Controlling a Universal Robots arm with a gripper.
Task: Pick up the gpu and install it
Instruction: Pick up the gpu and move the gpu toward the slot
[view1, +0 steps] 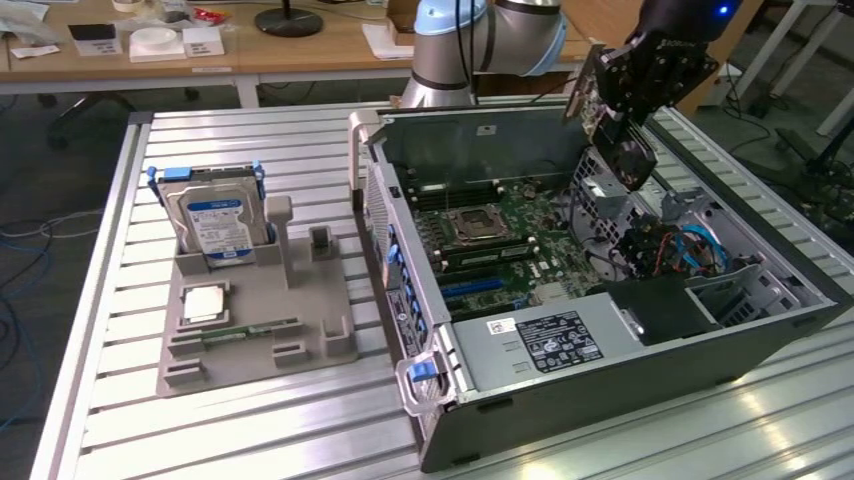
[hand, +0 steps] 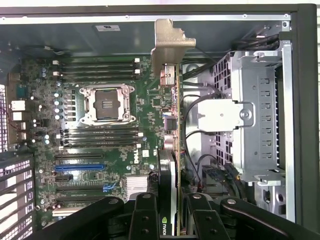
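The gpu (view1: 622, 150), a thin black card, hangs over the far right part of the open computer case (view1: 747, 345). My gripper (view1: 617, 118) is shut on its upper part. In the wrist view the gpu (hand: 173, 145) is seen edge-on, with its silver end bracket (hand: 170, 44) at the far end. The black fingers (hand: 144, 217) press on both of its sides. The card hovers above the motherboard (hand: 115, 150), between the processor socket (hand: 107, 104) and the metal drive cage (hand: 252, 110).
The blue expansion slot (hand: 80, 167) lies on the board to one side of the card. Cables (view1: 667, 250) run beside the drive cage. On the exterior view's left, a grey holder (view1: 254, 335) carries a hard drive (view1: 216, 226) and a green memory stick (view1: 247, 328).
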